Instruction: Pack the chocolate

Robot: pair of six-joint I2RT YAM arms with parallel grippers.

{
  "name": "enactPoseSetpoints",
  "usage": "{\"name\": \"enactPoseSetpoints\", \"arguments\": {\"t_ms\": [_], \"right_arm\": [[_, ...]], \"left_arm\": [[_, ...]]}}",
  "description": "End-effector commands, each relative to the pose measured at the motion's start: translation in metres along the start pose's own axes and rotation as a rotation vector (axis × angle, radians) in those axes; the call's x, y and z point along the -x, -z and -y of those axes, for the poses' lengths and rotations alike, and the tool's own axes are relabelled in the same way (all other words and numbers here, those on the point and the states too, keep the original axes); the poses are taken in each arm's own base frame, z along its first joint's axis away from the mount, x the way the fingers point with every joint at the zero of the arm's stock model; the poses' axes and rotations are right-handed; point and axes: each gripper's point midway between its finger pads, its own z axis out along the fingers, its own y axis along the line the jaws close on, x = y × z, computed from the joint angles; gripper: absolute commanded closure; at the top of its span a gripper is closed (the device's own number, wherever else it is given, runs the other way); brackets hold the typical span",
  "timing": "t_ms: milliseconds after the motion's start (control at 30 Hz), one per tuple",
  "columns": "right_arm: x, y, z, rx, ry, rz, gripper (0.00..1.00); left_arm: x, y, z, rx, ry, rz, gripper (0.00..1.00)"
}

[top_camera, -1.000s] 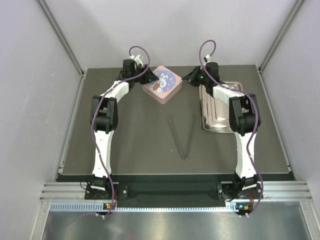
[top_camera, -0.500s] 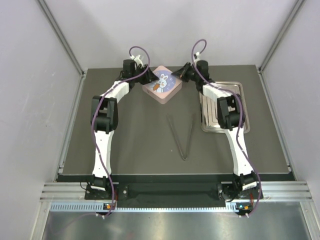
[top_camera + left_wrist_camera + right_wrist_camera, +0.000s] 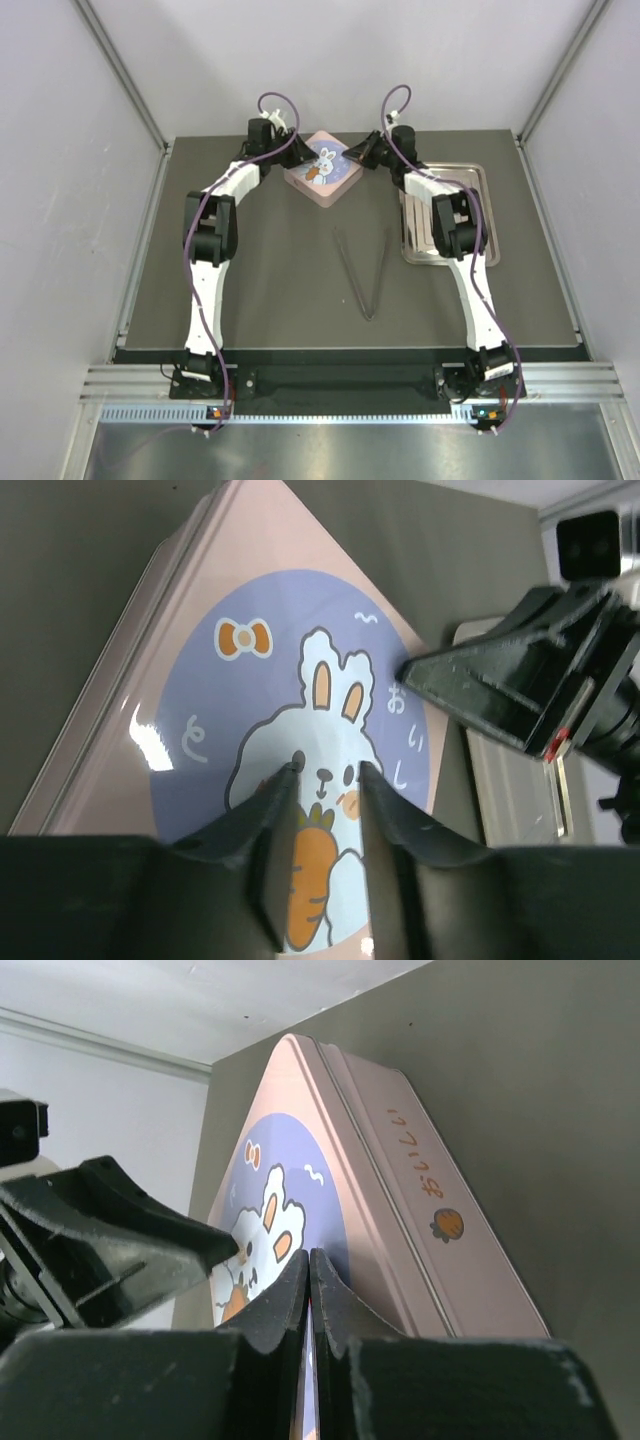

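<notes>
Where the dark grey table mat (image 3: 250, 280) meets the pale enclosure walls (image 3: 330, 60) at the back, the scene is at its most crowded. The near half of the mat offers wide open room. It carries a pair of thin metal tongs (image 3: 350, 270) lying in a V, point toward the arm bases. A rectangular silver metal tray (image 3: 415, 242) sits close to the mat's right edge, with the right arm (image 3: 460, 220) stretched above it.

A pink square tin box (image 3: 322, 168) bearing a rabbit picture on a lilac circle lies turned diamond-wise near the back edge, with bare mat on every side. Its lid (image 3: 200, 590) is on.

The left gripper (image 3: 297, 155) meets the box at its left corner and the right gripper (image 3: 358, 152) at its right corner, tips facing each other across the lid. In the left wrist view the left gripper (image 3: 328, 770) stands released, a narrow gap between its jaws and nothing in it. Its tips are over the rabbit's face; whether they touch the lid I cannot tell. In the right wrist view the right gripper (image 3: 309, 1257) is clenched, jaws pressed flat together on nothing, at the lid's right edge.

No chocolate shows in any view. With the lid on, I cannot tell whether it lies inside the box between the two grippers.
</notes>
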Motion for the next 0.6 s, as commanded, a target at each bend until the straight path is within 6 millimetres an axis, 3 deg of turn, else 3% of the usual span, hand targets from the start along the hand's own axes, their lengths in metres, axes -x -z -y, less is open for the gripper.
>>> {"name": "enactPoseSetpoints", "arguments": {"t_ms": [0,33,100,167,200,400,500,533,567], "right_arm": [[0.012,0.011,-0.024,0.007,0.049,0.03,1.0],[0.009,0.013,-0.022,0.005,0.045,0.027,1.0],[0.0,0.014,-0.016,-0.006,0.034,0.013,1.0],[-0.007,0.016,-0.01,-0.009,0.029,0.005,1.0],[-0.007,0.017,-0.013,-0.003,0.023,0.008,1.0],[-0.02,0.022,-0.016,0.013,0.025,-0.004,1.0],[-0.021,0.023,-0.012,-0.01,0.052,-0.017,1.0],[-0.019,0.024,-0.013,-0.016,0.062,-0.018,1.0],[-0.019,0.025,-0.012,-0.032,0.062,-0.021,1.0]], "left_arm": [[0.054,0.001,0.03,-0.059,-0.007,0.155,0.69],[0.071,0.003,0.042,-0.08,-0.024,0.198,0.78],[0.087,0.001,0.05,-0.099,-0.041,0.243,0.88],[0.088,-0.006,0.043,-0.083,-0.052,0.259,1.0],[0.089,-0.008,0.04,-0.072,-0.075,0.262,1.0],[0.054,-0.033,-0.011,0.072,-0.135,0.206,1.0],[0.023,-0.049,-0.046,0.192,-0.18,0.145,1.0],[0.004,-0.054,-0.064,0.229,-0.162,0.096,1.0],[0.0,-0.055,-0.068,0.235,-0.15,0.084,1.0]]}}
